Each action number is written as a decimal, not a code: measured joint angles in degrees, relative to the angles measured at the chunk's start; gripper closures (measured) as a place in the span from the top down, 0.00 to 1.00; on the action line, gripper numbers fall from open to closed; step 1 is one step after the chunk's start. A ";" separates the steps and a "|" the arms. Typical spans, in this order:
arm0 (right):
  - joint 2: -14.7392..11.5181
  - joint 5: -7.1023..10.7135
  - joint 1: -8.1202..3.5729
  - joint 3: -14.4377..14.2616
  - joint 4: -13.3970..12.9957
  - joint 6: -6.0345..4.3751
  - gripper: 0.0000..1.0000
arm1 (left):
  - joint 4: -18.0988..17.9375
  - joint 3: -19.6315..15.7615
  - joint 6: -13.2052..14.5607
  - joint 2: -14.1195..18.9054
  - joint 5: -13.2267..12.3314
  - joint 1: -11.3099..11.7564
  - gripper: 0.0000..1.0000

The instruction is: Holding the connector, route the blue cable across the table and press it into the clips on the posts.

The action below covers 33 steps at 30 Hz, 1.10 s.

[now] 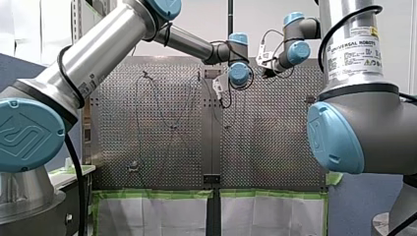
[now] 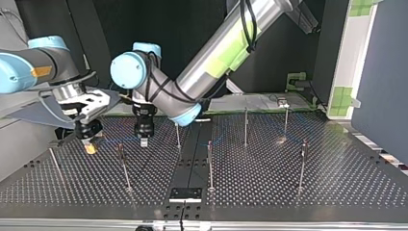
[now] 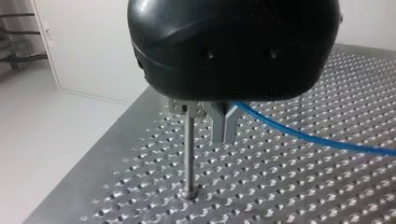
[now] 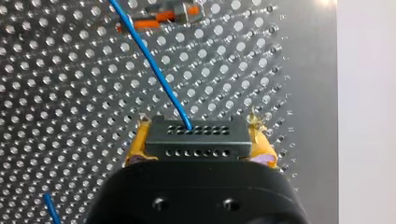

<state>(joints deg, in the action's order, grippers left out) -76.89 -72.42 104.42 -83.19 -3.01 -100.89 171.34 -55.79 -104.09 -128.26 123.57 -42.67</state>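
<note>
A: How was the cable [image 4: 152, 65] expected to handle?

B: Judged light, thin and limp. It would likely sag or loop unless kept taut, and its smooth jacket could slip through metal fingers. The connector [image 4: 198, 135] looked to be a rigid black block with flat sides, so that was the sound place to grip. The cable itself should be held only loosely, as a guide.

A: Right gripper [image 4: 198, 145]?

B: Jaws were set to the connector's width, with the yellow pads [image 4: 134, 148] pressed on its two ends. The cable left its front face and ran ahead over the table [image 3: 303, 186].

A: Left gripper [image 3: 223, 135]?

B: Its metal fingers were drawn nearly together, tips well above the table. The cable came out from between them near their roots and trailed off to one side. A post [image 3: 188, 149] stood just beside the fingers without touching them.

A: Position of both?

B: In the top view both grippers hung low at the left half, near each other. Some of the other posts stood close by, others farther to the right
</note>
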 joint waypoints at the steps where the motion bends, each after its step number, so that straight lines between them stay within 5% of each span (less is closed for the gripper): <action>1: 0.05 0.02 -0.07 0.08 -0.02 -0.01 0.00 | -0.45 0.00 0.12 -0.01 -0.22 0.18 0.00; 14: 1.32 0.82 -1.37 2.38 -0.15 -0.27 0.00 | -6.32 0.24 0.58 -0.82 -5.33 3.91 0.00; 28: 2.69 1.65 -3.13 2.94 -0.30 -0.18 0.00 | -6.41 0.91 0.52 -3.43 -7.89 5.12 0.00; 31: 2.89 1.72 -3.37 2.95 -0.33 -0.07 0.00 | -6.04 0.90 0.44 -3.42 -7.93 5.09 0.13; 33: 2.98 1.74 -3.44 2.96 -0.34 0.00 0.00 | -5.75 0.91 0.41 -3.42 -8.00 4.98 0.35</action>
<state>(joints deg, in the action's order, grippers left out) -73.91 -70.67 100.98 -80.22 -3.35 -100.89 165.59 -54.88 -103.68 -131.68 115.57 -37.69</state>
